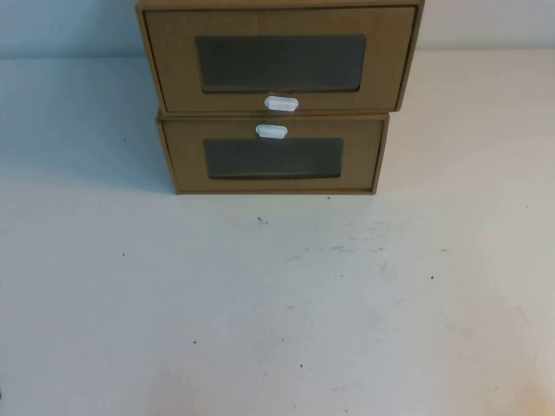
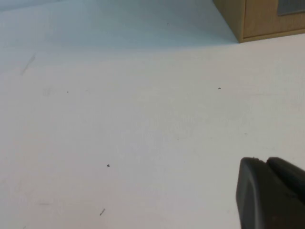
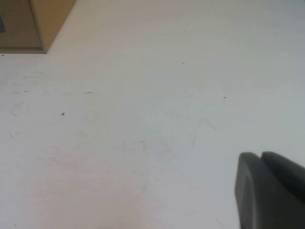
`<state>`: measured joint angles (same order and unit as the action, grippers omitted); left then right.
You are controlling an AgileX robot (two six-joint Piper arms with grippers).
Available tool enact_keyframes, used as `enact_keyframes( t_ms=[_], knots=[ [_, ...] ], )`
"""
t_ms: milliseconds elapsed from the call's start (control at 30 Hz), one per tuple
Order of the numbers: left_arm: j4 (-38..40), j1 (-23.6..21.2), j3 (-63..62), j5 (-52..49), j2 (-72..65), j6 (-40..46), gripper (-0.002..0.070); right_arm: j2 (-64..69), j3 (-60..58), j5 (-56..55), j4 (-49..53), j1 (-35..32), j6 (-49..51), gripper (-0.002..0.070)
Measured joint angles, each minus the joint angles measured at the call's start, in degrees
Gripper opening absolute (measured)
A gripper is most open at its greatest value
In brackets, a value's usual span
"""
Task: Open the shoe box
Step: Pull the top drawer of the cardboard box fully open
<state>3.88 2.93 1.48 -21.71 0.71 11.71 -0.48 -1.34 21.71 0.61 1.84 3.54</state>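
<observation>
The left gripper (image 2: 264, 162) hangs low over the table (image 2: 119, 119), pressed together, empty. Two shoe boxes (image 1: 178, 74) sit stacked at the far middle, both shut. The right gripper (image 3: 261, 156), low too and pressed together, should spread, pinch a white handle (image 1: 271, 132) squarely, and pull straight.

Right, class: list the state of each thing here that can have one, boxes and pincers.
Upper shoe box: closed, stacked on the lower one.
Lower shoe box: closed, standing on the table.
Left pincer: shut, empty, over bare table left of the boxes.
Right pincer: shut, empty, over bare table right of the boxes.
</observation>
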Motion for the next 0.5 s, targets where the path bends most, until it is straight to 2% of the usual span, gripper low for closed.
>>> enact_keyframes(
  t_ms=[500],
  knots=[
    [0.0,0.0,0.0,0.13,0.0,-0.56,-0.0005,0.0,0.0,0.0,0.0,0.0,0.0,-0.0013]
  ],
)
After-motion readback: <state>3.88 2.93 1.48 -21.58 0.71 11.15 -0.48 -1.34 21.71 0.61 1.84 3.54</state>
